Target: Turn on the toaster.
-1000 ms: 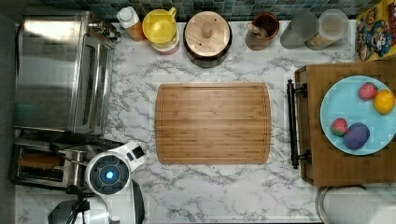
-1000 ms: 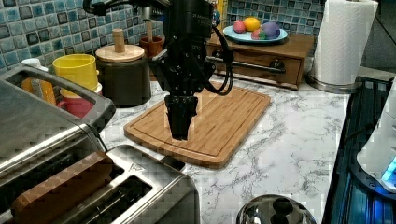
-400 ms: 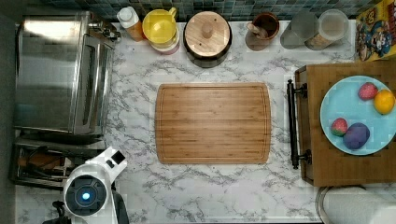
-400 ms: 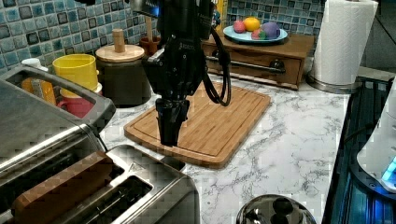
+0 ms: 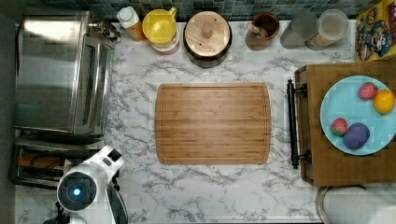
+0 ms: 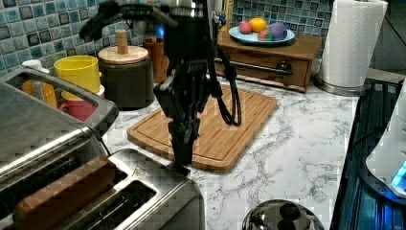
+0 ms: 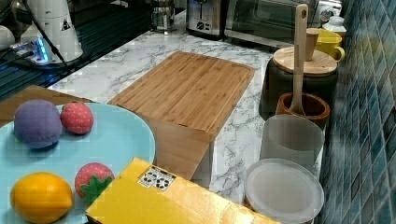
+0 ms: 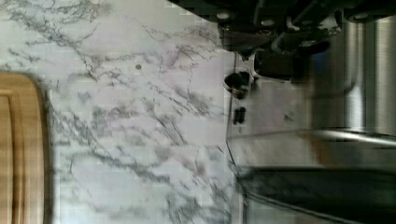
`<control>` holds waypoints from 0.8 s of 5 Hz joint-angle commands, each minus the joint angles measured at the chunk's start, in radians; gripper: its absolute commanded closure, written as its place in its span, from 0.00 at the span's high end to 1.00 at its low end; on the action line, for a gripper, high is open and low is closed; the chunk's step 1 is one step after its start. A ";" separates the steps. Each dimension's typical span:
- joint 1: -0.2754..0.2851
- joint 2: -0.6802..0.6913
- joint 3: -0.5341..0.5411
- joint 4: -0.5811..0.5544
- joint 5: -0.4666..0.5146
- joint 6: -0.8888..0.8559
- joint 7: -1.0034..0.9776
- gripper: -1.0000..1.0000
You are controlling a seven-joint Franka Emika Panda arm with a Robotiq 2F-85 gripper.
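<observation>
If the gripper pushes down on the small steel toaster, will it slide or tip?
The small steel toaster looks low and wide, so tipping seems unlikely. It sits on smooth marble counter, so sideways force may slide it. The gripper hangs at its end.

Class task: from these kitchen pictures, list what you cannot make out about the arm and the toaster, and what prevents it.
- Toaster lever and knob: top view, covered by the arm's white body.
- Gripper fingers: left view, dark against the arm; open or shut unclear.
- Contact with the lever: wrist view, blurred and shadowed.
</observation>
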 commanded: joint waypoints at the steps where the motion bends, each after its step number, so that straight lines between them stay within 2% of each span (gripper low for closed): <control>1: 0.020 0.112 0.022 0.111 -0.003 0.065 0.167 0.00; 2: 0.054 0.177 -0.003 0.140 -0.024 0.053 0.189 0.00; 4: 0.091 0.382 0.035 0.220 -0.158 0.029 0.284 0.00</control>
